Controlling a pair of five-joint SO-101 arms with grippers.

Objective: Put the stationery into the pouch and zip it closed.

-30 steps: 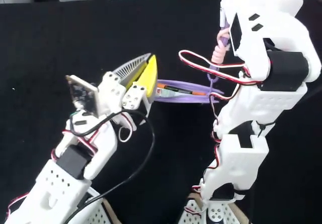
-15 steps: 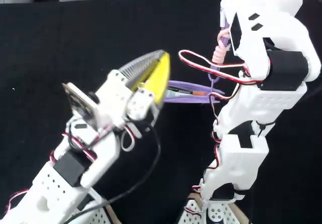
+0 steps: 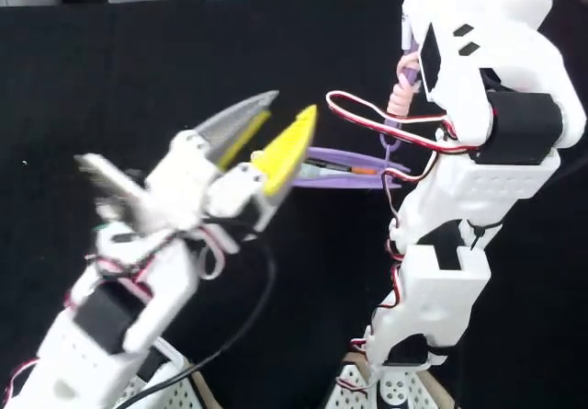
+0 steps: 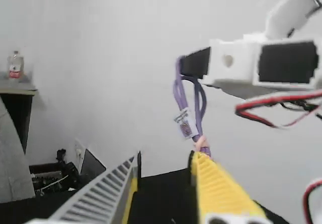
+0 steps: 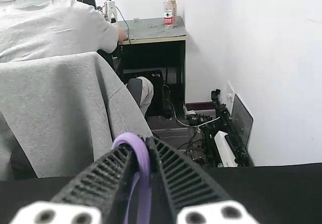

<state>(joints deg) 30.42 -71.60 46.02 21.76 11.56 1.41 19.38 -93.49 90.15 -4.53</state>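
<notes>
We see the left gripper (image 3: 292, 106) empty, jaws apart. Just ahead of its tips lies the purple pouch (image 3: 323, 180), with pens (image 3: 335, 164) inside. The right gripper (image 5: 142, 144) is clamped on the pouch's strap (image 4: 187, 90). We judge zipping is next, which calls for catching the zipper pull. The strap's tag (image 4: 186, 123) is unreadable.
</notes>
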